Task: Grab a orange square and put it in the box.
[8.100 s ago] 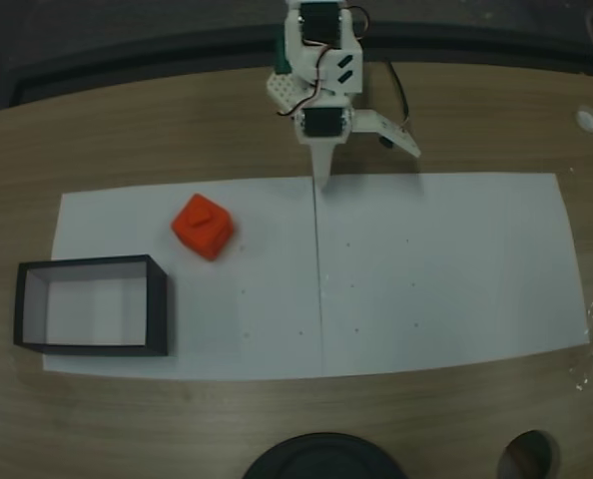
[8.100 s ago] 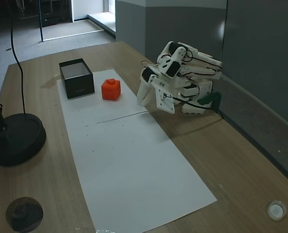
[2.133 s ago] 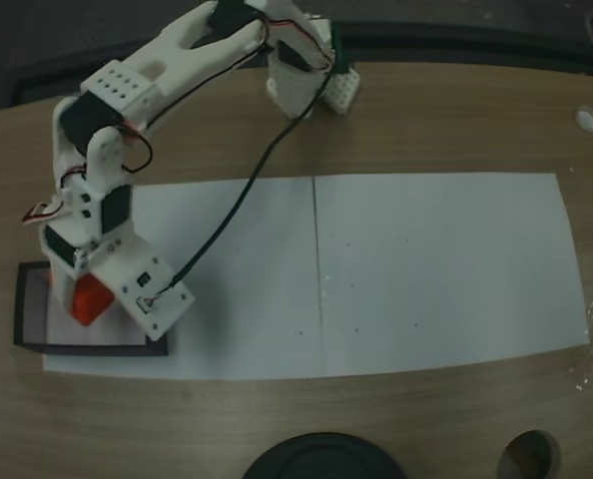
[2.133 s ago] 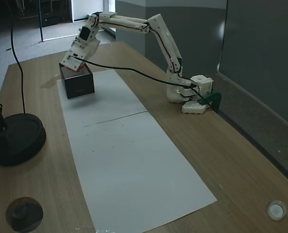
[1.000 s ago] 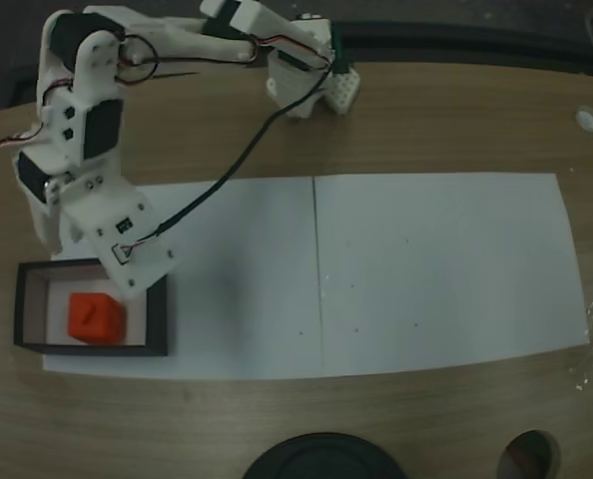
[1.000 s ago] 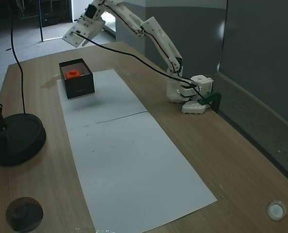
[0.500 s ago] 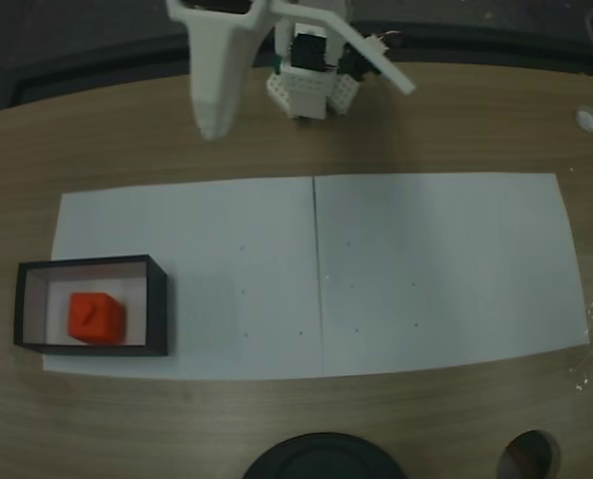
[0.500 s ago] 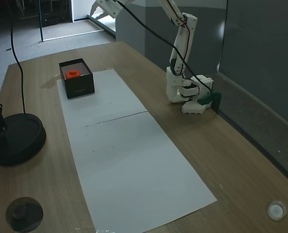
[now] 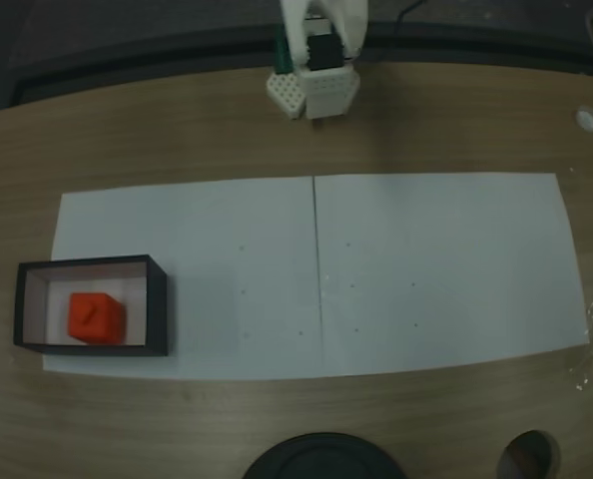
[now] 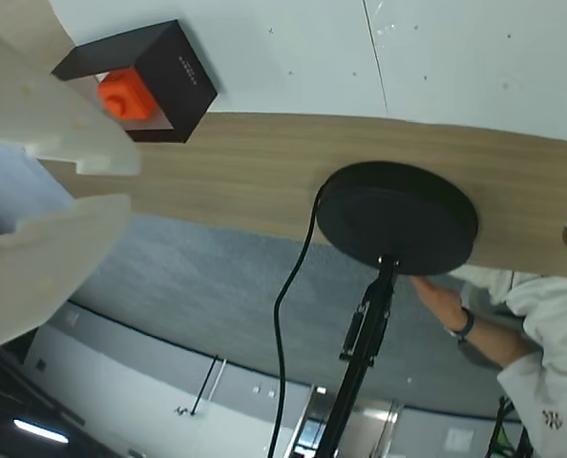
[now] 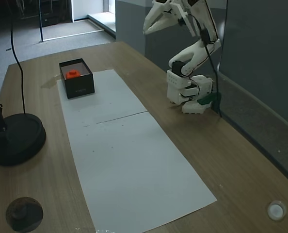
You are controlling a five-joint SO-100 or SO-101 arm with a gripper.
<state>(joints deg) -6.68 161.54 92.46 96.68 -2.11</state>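
Since half a second ago your arm has folded further back toward its base, and the pincer (image 11: 151, 22) now hangs high over the far edge of the counter (image 11: 221, 160), its two fingers spread apart with nothing between them; the wrist view shows the same gap between the pale fingers (image 10: 45, 114).

Well away from the pincer, low and off toward the far end of the white paper sheet (image 9: 426, 269), the orange square (image 9: 96, 316) sits flat on the floor of the box (image 9: 158, 309), apart from the walls as far as you can see from above. Being a cube, it has no real long axis; its sides run roughly parallel to the box walls, and the dark mark faces up. The box's long side runs along the sheet's length.

You can take the placing step as done and the retreat as the step in hand. What looks left is only to settle the arm at rest by its base (image 9: 314, 92), keeping clear of the black lamp stand (image 11: 13, 138) and the person's hand (image 10: 446, 301) in the wrist view.
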